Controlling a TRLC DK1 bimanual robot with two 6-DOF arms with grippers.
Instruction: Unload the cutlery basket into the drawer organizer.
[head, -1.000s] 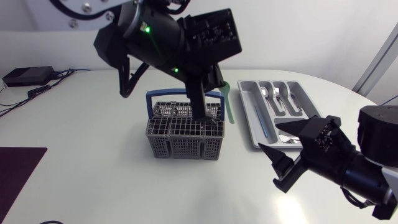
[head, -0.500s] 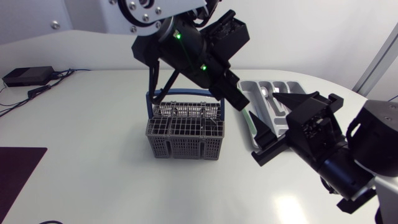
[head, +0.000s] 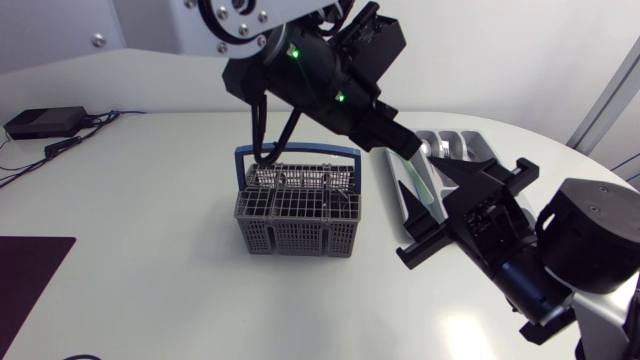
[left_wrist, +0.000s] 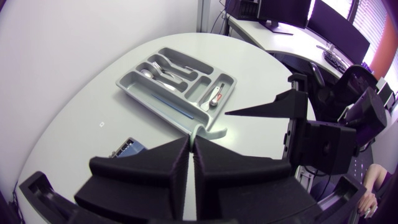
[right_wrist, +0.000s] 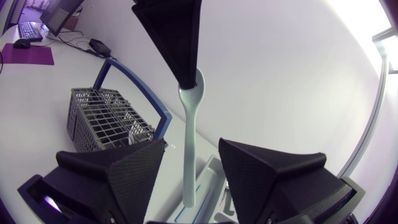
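Left pincer (head: 404, 146) clamped tight on the bowl end of pale green spoon (right_wrist: 189, 137), aloft between basket (head: 297, 215) and organizer (left_wrist: 134, 87), toward counter's (head: 150, 260) right edge. Right pincer (right_wrist: 193, 146) wide, straddling the handle without touching; likely set for handover.

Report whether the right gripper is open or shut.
Open. On the right gripper, both black wedge fingers stand clear of the pale green spoon between them; the left gripper pinches its bowl.
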